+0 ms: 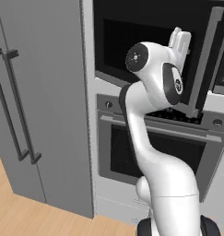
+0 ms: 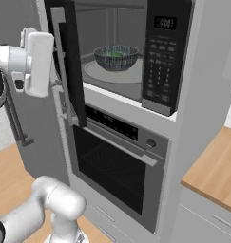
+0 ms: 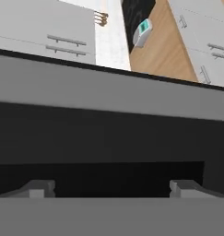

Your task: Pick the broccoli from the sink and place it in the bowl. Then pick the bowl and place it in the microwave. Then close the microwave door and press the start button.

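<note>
Jaws wide open, gripper (image 3: 111, 189) holds nothing beside the microwave door (image 2: 72, 66). Upper middle, the bowl (image 2: 115, 57) with broccoli (image 2: 116, 54) sits inside. Pushing crooked might slip off the door.

Round turntable plate (image 2: 107, 73) inside the microwave (image 2: 136, 52), the bowl (image 2: 115, 58) directly on it

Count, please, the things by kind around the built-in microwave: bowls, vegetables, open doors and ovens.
Bowls: 1, the round dark blue-grey speckled bowl on the turntable.
Vegetables: 1, the small green broccoli inside that bowl.
Open doors: 1, the black microwave door.
Ovens: 1, the steel oven below.
Total: 4
</note>
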Controlling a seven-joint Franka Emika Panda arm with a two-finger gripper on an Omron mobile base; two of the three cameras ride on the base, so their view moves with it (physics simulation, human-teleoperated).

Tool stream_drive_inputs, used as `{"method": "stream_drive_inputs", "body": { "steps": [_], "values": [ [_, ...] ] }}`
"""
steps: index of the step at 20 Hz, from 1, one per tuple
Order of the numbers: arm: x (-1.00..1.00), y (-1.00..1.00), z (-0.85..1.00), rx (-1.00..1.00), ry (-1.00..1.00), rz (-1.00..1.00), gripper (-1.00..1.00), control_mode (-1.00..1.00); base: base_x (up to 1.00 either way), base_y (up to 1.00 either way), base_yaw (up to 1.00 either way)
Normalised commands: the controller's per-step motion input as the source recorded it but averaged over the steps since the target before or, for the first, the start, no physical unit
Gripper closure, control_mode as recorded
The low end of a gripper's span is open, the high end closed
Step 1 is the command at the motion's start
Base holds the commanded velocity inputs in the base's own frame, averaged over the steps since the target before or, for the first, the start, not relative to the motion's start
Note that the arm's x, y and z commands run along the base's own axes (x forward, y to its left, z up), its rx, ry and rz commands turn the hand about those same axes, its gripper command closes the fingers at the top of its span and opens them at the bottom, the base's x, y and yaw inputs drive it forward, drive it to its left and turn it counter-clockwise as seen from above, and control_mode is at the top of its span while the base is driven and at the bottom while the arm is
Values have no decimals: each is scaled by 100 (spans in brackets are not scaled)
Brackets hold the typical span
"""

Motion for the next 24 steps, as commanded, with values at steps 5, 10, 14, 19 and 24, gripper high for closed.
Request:
{"method": "stream_drive_inputs", "body": {
  "steps": [5,10,14,19,24],
  "values": [
    [78,-62,-12,5,-4,-2,-100,-100,0,0,0],
    [85,-23,-7,5,-2,0,-100,-100,0,0,0],
    [85,-24,-5,7,0,0,-100,-100,0,0,0],
    [82,-30,-8,8,0,0,-100,-100,0,0,0],
    [86,-30,-30,6,0,1,-100,-100,0,0,0]
  ]
}}
